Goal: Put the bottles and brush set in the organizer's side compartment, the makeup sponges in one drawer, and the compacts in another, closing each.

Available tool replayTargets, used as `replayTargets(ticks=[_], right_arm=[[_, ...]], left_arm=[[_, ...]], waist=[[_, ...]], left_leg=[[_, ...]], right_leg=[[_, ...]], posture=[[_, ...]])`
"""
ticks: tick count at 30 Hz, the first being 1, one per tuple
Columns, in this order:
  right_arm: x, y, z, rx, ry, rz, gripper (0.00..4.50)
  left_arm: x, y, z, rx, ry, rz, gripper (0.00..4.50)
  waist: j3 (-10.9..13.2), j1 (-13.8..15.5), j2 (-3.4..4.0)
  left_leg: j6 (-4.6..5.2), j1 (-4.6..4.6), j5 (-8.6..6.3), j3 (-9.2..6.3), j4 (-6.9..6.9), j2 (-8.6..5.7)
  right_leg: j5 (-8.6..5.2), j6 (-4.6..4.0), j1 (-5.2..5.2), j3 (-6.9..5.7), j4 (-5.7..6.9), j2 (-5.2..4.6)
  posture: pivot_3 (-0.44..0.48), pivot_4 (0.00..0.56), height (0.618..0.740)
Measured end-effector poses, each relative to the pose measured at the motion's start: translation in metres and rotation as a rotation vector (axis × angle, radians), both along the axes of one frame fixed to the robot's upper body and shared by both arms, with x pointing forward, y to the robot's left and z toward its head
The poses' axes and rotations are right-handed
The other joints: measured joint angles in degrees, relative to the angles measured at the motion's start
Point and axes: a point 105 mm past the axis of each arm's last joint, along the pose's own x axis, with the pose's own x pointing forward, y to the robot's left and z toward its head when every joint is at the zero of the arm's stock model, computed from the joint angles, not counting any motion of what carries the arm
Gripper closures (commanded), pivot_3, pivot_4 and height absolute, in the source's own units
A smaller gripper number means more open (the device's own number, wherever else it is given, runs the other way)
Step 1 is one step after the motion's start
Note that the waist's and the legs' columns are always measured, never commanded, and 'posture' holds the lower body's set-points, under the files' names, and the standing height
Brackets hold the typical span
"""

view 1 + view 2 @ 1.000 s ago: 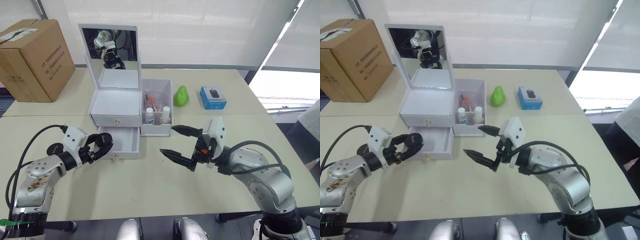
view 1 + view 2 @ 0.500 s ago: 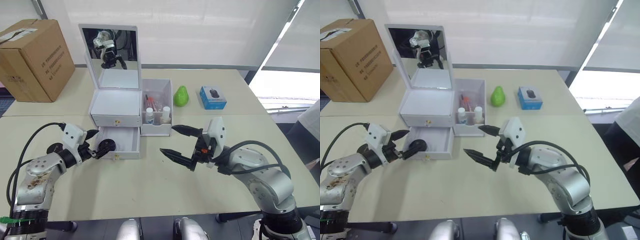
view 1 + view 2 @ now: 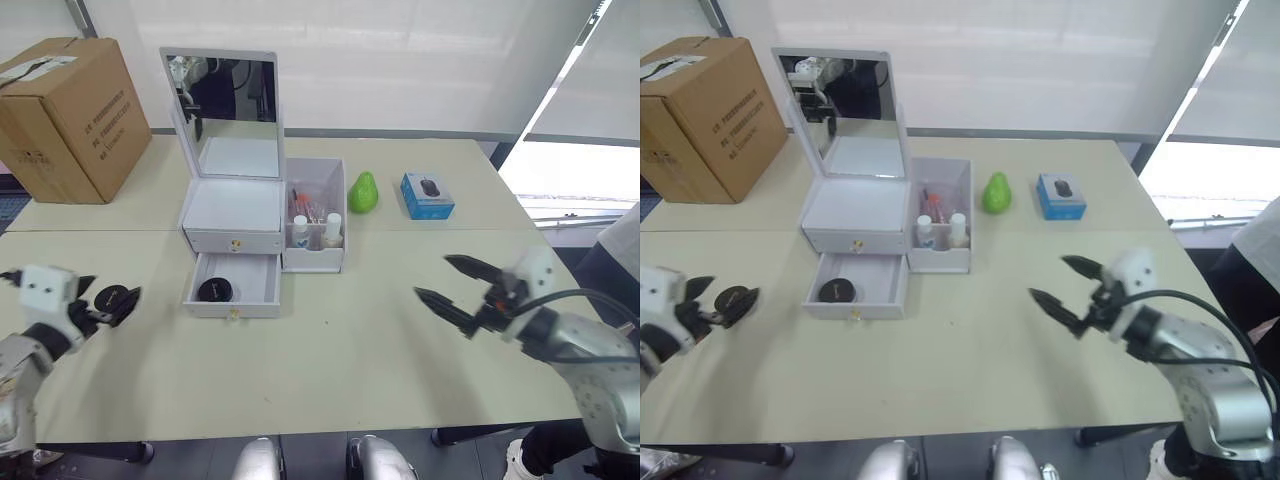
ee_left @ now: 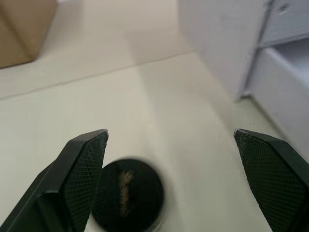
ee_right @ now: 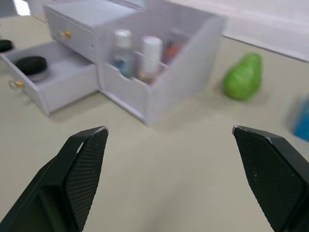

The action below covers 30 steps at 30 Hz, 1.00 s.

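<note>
The left gripper point(image 3: 108, 300) hangs over the table's near left edge, well out from the organizer point(image 3: 262, 235), its two black fingers point(image 4: 79, 162) spread wide with a round black compact point(image 4: 127, 201) lying flat on the table point(image 3: 330, 350) between them; whether either finger touches the compact I cannot tell, but nothing shows it clamped; a second black compact point(image 3: 214, 290) already sits in the lower drawer point(image 3: 234, 285), which stands pulled out toward the robot, while the upper drawer point(image 3: 232, 240) is shut; the bottles point(image 3: 315, 228) and brush set point(image 3: 304, 206) stand in the side compartment point(image 3: 315, 215) on the organizer's right; the right gripper point(image 3: 462, 291) is parted and empty, out over bare table to the right of the organizer and well apart from it; the relation that counts, as I judge it: the loose compact lies to the left of the open drawer, so the drawer is forward and to the right of the left gripper, and the left arm is far the nearer of the two; being a flat disc, the compact has no long axis to line up, so the fingers need only close across its rim; the drawer is not yet closed.
</note>
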Motion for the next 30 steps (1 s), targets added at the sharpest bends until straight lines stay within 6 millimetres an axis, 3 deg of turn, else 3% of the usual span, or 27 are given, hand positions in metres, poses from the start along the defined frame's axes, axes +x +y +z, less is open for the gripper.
replayTargets(ticks=[9,13,19,22,26,30], right_arm=[[-0.024,-0.093,-0.037,-0.051,0.064,-0.268,0.00],[-0.026,-0.102,-0.039,-0.054,0.056,-0.283,0.00],[-0.021,-0.095,-0.038,-0.048,0.040,-0.266,0.00],[-0.014,-0.081,-0.039,-0.033,0.035,-0.232,0.00],[0.003,-0.049,-0.033,-0.002,0.008,-0.142,0.00],[0.022,-0.002,-0.010,0.032,-0.058,0.005,0.00]], left_arm=[[-0.038,0.068,-0.008,0.065,0.021,0.288,0.02],[-0.044,0.078,0.000,0.083,-0.003,0.325,0.02],[-0.046,0.081,-0.005,0.075,0.004,0.340,0.02],[-0.047,0.078,-0.009,0.065,0.000,0.345,0.02],[-0.045,0.069,-0.011,0.040,-0.041,0.355,0.02],[-0.042,0.049,-0.012,-0.020,-0.112,0.336,0.02]], waist=[[0.0,0.2,0.06],[0.0,0.0,0.09],[0.1,0.0,0.10],[0.0,-0.1,0.10],[0.0,-0.2,0.09],[0.0,-0.3,0.03]], left_leg=[[-0.40,0.05,-0.24,0.05,-0.05,0.01],[-0.45,0.12,-0.26,0.13,-0.24,0.02],[-0.45,0.12,-0.26,0.22,-0.32,0.00],[-0.45,0.11,-0.26,0.24,-0.33,0.01],[-0.45,0.09,-0.26,0.24,-0.34,0.00],[-0.32,0.07,-0.18,0.25,-0.33,0.00]], right_leg=[[-0.02,0.03,-0.07,-0.03,-0.02,-0.05],[-0.03,0.03,-0.09,-0.03,-0.03,-0.15],[-0.02,0.03,-0.10,-0.06,-0.02,-0.20],[-0.02,0.03,-0.08,-0.06,-0.01,-0.20],[-0.01,0.03,-0.03,-0.04,0.00,-0.20],[0.01,0.01,0.05,-0.02,0.05,-0.15]], posture=[[0.000,0.150,0.740],[0.000,0.150,0.740],[0.000,0.150,0.740],[0.000,0.150,0.740],[0.000,0.150,0.740],[0.000,0.150,0.740]])
